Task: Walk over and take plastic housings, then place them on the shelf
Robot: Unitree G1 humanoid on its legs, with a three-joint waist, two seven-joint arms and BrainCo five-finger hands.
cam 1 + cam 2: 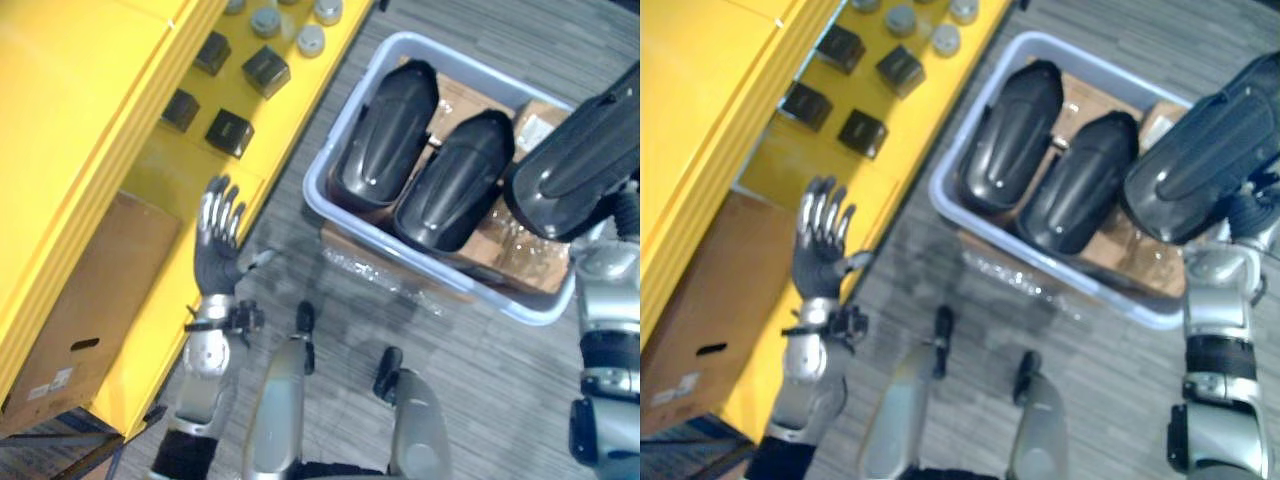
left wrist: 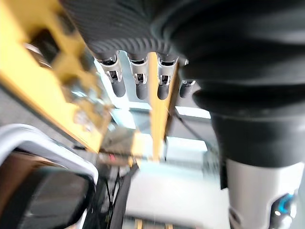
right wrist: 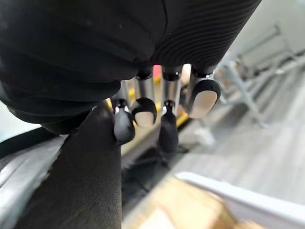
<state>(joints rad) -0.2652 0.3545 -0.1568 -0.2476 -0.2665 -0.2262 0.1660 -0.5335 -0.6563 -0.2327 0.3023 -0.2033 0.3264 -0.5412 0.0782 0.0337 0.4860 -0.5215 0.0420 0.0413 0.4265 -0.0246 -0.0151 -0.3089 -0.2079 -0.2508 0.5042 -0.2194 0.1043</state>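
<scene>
We're looking down at a pale lavender plastic bin (image 1: 313,198) on the grey striped carpet (image 1: 480,400), just beside a tall yellow metal shelf (image 1: 80,120). Two long, glossy black plastic housings (image 1: 385,125) lie side by side in the bin, with a narrow gap between them, on top of brown cardboard and clear plastic bags (image 1: 510,240).

And there's a third black plastic housing (image 1: 575,165) up in the air over the bin's right end, and the right hand (image 3: 143,111) has it. From its wrist we see the fingers curled down with their dark tips against the housing's dark edge, though from above the housing covers most of the hand.

Over on the other side, the left hand (image 1: 218,240) is raised in front of the shelf's edge, fingers (image 2: 138,81) straight and spread wide, holding nothing.

On the shelf board ahead of it we spot four small black square boxes (image 1: 265,70) set apart from one another. Beyond them is a cluster of small grey round caps (image 1: 310,40). On a lower level sits a brown cardboard box (image 1: 90,300) with a hand slot in its side
</scene>
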